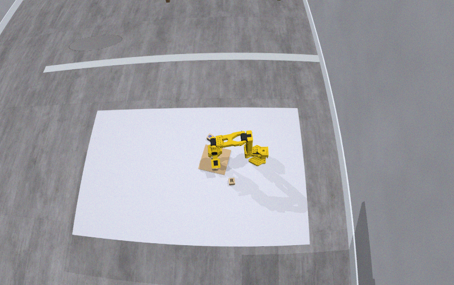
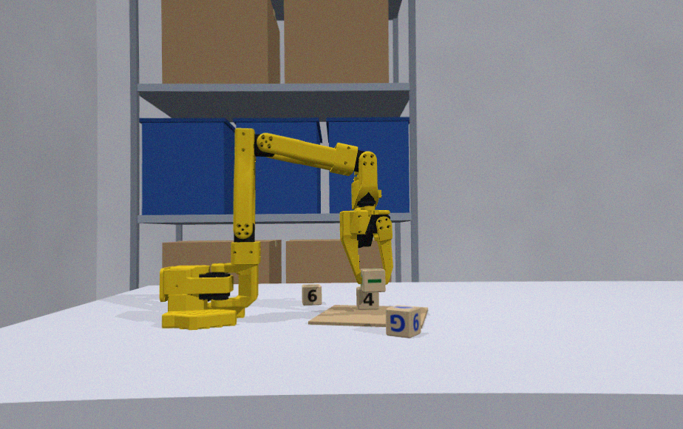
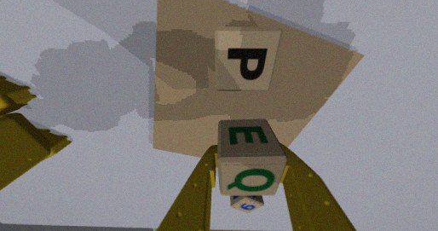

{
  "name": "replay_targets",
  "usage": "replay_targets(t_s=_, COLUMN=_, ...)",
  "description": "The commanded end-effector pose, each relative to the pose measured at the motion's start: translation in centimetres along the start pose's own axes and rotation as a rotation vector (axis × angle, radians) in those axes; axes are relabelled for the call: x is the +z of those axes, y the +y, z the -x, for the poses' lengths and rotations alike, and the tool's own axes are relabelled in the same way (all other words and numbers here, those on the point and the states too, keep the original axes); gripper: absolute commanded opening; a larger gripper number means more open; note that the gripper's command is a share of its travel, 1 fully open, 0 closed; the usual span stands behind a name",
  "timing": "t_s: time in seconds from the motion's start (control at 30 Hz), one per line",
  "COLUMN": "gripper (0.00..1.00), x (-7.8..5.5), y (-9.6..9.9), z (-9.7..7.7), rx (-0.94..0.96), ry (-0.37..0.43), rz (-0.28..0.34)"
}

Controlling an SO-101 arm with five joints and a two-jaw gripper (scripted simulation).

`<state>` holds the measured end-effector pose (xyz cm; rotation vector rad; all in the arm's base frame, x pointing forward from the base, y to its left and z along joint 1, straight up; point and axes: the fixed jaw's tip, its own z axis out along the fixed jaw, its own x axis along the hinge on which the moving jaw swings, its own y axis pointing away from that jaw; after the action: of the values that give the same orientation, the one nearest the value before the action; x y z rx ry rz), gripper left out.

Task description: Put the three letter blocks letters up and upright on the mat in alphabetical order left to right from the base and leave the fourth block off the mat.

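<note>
My gripper (image 1: 215, 168) (image 2: 373, 276) (image 3: 250, 169) points down and is shut on the green-lettered block (image 2: 372, 279) (image 3: 252, 176), with Q towards the wrist camera and E on a side. It hangs above the tan mat (image 1: 204, 165) (image 2: 333, 318) (image 3: 179, 133). The P block (image 2: 367, 299) (image 3: 244, 60) sits flat on the mat beside it, 4 on its side. The R block (image 1: 231, 181) (image 2: 311, 294) lies on the table off the mat. The blue-marked block (image 1: 210, 136) (image 2: 403, 322) (image 3: 247, 205) is off the mat's opposite side; its top is unclear.
The yellow arm base (image 1: 259, 152) (image 2: 197, 298) stands on the white table (image 1: 133, 177) (image 2: 174, 367). The raised arm passes near the blue-marked block in the top view. A shelf (image 2: 275, 87) with boxes stands behind the table.
</note>
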<state>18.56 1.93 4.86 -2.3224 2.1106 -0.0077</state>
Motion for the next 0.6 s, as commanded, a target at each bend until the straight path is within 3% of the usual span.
replay_targets(t_s=0.0, gripper=0.00, x=-1.60, y=-1.47, z=0.19, rx=-0.001, ry=-0.004, rz=-0.130)
replay_targets(t_s=0.57, gripper=0.00, x=-1.00, y=-1.50, z=0.19, rx=-0.001, ry=-0.004, rz=-0.130)
